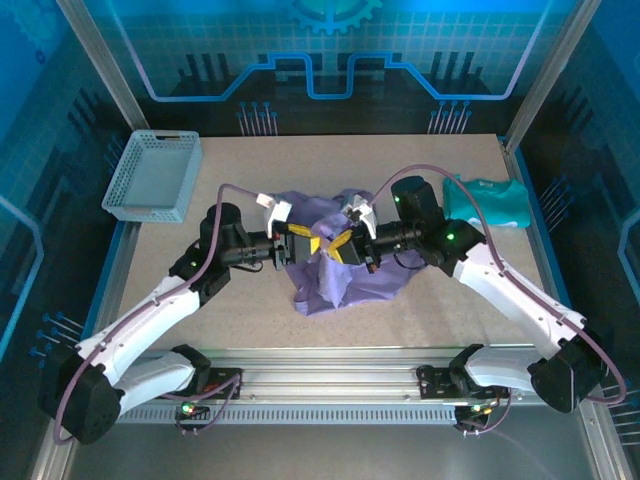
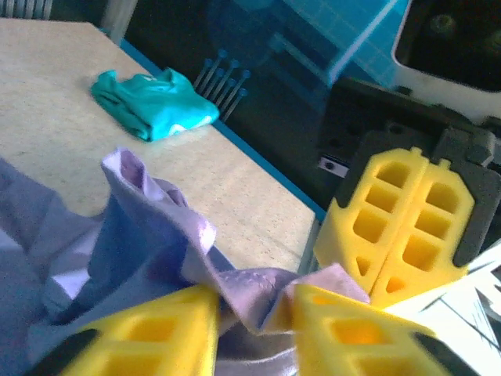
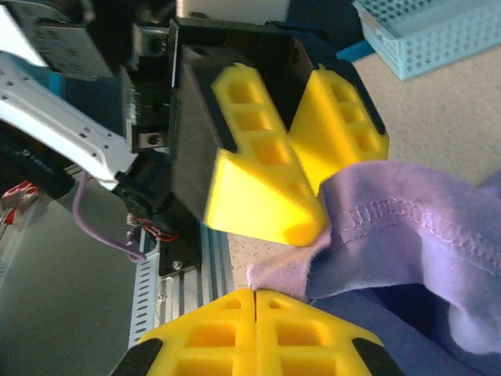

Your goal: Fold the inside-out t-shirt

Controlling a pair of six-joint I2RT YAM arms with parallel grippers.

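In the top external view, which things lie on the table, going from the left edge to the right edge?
mesh basket → lavender t-shirt → teal garment

Middle of the lavender-purple soft cloth t-shirt (image 1: pixel 345 285) hidden under left pincer (image 1: pixel 310 243) and right pincer (image 1: pixel 330 244), top view. Left pincer's yellow fingers (image 2: pixel 149 337) cut by its wrist view's bottom edge (blurred too).
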